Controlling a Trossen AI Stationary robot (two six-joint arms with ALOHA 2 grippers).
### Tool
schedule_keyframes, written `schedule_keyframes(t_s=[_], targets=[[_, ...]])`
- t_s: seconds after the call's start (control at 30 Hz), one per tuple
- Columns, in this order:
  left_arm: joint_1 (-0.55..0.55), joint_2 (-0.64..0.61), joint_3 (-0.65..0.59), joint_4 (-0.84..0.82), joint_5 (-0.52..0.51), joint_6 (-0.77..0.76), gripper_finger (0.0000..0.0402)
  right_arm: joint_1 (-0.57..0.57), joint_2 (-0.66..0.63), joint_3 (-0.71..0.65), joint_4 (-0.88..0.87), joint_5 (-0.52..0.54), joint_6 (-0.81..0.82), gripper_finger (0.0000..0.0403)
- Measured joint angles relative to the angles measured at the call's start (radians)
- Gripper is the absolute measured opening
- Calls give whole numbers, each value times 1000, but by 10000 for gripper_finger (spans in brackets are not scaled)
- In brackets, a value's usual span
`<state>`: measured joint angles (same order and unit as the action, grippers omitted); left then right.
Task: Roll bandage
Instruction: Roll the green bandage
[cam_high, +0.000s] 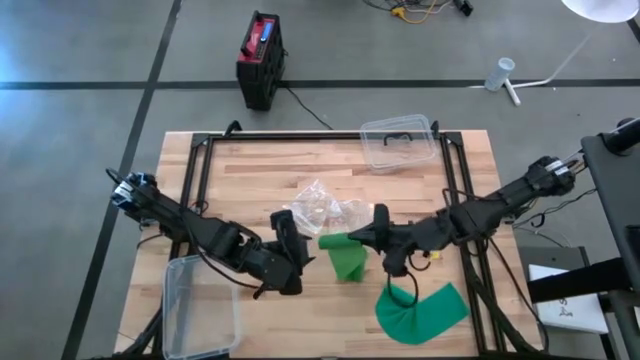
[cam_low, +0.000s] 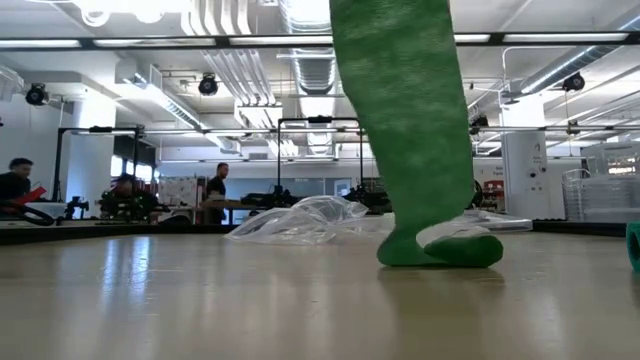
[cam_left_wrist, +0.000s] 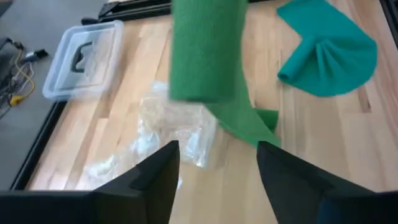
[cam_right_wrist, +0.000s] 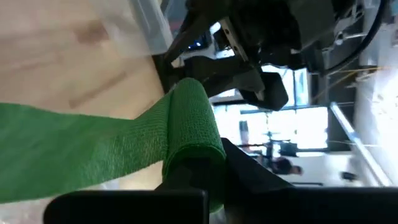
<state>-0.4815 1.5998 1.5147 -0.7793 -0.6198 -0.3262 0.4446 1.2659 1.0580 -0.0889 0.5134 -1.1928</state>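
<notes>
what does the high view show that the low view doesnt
Only the high view shows both arms: the right gripper shut on the green bandage, the left gripper open beside it, two clear plastic containers, and a fanned green cloth. Only the low view shows the room behind, with people at benches. Both show the bandage strip hanging to the wooden table and the crumpled clear plastic bag.

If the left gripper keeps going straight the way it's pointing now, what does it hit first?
Most likely the green bandage roll, held up by the right gripper directly ahead of the open left gripper. The crumpled plastic bag lies lower, on the table; depth is hard to judge.
</notes>
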Motion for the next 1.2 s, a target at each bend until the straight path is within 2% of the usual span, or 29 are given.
schedule_keyframes(t_s=[0.13, 0.2, 0.43, 0.6, 0.7, 0.83, 0.9, 1.0, 1.1, 1.2], targets=[[-8, -32, -41, 34, -34, -5, 216, 52, 1, 16, 4, 114, -84, 8], [-23, -51, -105, 118, -71, 25, 214, 84, 1, 21, 13, 135, -137, 8], [-7, -105, -409, 688, -77, 81, 189, 167, 0, 61, 19, 156, -169, 8], [-7, -106, -534, 957, -71, 68, 173, 194, 0, 89, 22, 252, -176, 8], [-5, -106, -588, 1038, -35, -7, 166, 192, 0, 78, 20, 259, -121, 8], [-6, -96, -626, 1106, 68, -141, 161, 191, 0, 33, 15, 309, -82, 8], [-6, -89, -629, 1120, 111, -142, 157, 192, 0, 19, 14, 346, -78, 8], [-1, -93, -624, 1124, 98, -105, 152, 192, 0, 16, 15, 361, -78, 8], [16, -127, -610, 1135, 29, -88, 145, 192, 0, 17, 18, 338, -92, 8], [38, -171, -592, 1185, 18, -58, 137, 193, 0, 27, 18, 316, -114, 8]])
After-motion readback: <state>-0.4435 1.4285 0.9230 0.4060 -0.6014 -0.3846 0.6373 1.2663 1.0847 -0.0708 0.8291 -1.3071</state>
